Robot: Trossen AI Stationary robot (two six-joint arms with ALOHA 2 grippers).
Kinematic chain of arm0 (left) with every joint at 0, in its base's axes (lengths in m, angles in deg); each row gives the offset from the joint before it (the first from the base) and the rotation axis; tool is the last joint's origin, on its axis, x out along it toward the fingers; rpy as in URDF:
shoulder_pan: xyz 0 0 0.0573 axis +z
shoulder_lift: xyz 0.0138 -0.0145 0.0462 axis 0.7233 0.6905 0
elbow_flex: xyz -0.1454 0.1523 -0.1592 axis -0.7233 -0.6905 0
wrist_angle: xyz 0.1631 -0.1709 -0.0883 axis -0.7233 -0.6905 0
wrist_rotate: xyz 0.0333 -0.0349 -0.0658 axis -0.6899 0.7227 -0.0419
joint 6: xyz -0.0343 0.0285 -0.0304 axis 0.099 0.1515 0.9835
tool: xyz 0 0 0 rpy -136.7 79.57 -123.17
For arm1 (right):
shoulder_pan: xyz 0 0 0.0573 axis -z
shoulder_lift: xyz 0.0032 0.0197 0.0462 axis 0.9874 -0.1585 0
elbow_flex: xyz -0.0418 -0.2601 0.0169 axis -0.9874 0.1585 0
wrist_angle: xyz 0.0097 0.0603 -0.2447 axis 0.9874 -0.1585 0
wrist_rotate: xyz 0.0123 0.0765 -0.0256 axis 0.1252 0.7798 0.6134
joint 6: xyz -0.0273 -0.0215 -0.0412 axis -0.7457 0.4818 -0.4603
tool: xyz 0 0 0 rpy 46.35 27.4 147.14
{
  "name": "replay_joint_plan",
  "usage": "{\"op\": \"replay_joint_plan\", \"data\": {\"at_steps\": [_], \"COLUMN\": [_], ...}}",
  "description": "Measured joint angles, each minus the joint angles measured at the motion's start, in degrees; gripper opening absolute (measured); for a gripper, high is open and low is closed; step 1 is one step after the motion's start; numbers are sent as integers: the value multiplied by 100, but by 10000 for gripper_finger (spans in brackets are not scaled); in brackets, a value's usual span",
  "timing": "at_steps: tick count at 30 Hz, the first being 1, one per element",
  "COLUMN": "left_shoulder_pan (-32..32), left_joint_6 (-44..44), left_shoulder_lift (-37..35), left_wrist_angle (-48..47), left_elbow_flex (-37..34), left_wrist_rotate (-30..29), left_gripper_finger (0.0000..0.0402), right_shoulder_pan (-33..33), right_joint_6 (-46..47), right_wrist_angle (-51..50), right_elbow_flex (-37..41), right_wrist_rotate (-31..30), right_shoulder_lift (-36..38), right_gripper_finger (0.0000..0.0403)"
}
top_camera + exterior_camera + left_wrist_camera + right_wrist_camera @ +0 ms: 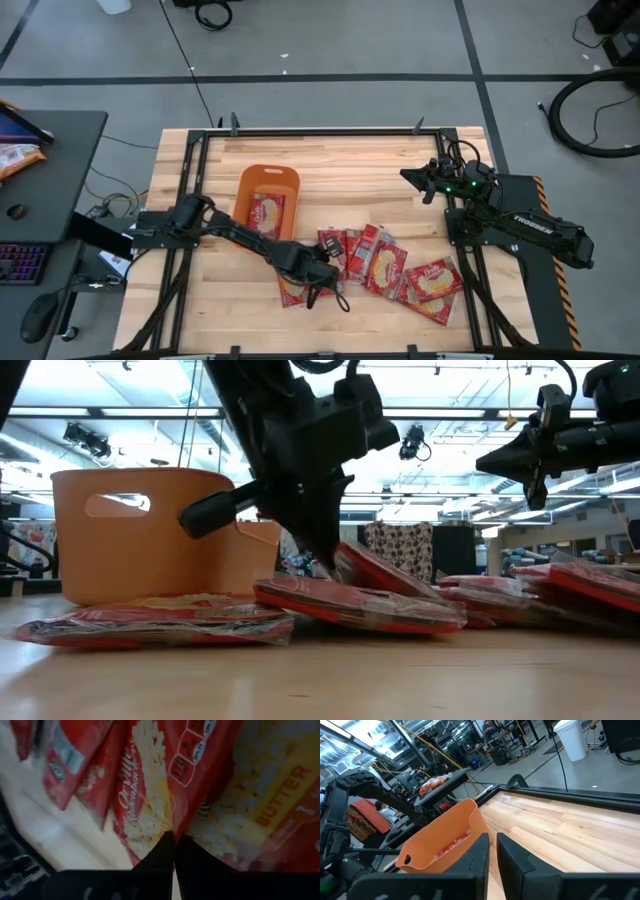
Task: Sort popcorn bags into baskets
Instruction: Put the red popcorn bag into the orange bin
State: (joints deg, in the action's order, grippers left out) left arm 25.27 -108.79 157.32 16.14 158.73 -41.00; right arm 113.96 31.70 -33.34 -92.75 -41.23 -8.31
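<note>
Several red popcorn bags (385,265) lie overlapping on the wooden table's near middle, and one more (268,212) lies inside the orange basket (245,185) at the far left. My left gripper (322,278) is down at the pile's left end, shut on one bag's edge (345,560). Another bag (150,622) lies flat just left of it. My right gripper (412,177) hangs shut and level over the table's far right, holding nothing. My left gripper (173,837) pinches an edge of a red popcorn bag (167,822) between its fingertips, where two bags overlap. The fingers slant down from the table's left. The bag sits tilted (390,575), its gripped edge raised and its other end resting on the pile.
A black metal frame (300,132) runs along the table's edges. A dark side desk (50,170) with an orange packet (15,157) stands off the table's left. Bare wood lies between the basket and my right arm's base (500,215).
</note>
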Motion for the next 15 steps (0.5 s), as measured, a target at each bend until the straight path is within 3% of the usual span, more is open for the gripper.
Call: {"op": "replay_joint_plan", "data": {"at_steps": [4,15], "left_shoulder_pan": [-46,-33], "left_joint_6": [-361,-400], "left_shoulder_lift": [-258,-1516], "left_wrist_angle": [-32,-126], "left_elbow_flex": [-4,-2], "left_wrist_rotate": [-374,-551], "left_gripper_finger": [4,2], "right_shoulder_pan": [0,0], "right_joint_6": [0,-1], "right_wrist_angle": [-1,36], "right_elbow_flex": [0,0], "right_wrist_rotate": [0,0], "right_shoulder_lift": [-1,-1], "right_gripper_finger": [40,40]}}
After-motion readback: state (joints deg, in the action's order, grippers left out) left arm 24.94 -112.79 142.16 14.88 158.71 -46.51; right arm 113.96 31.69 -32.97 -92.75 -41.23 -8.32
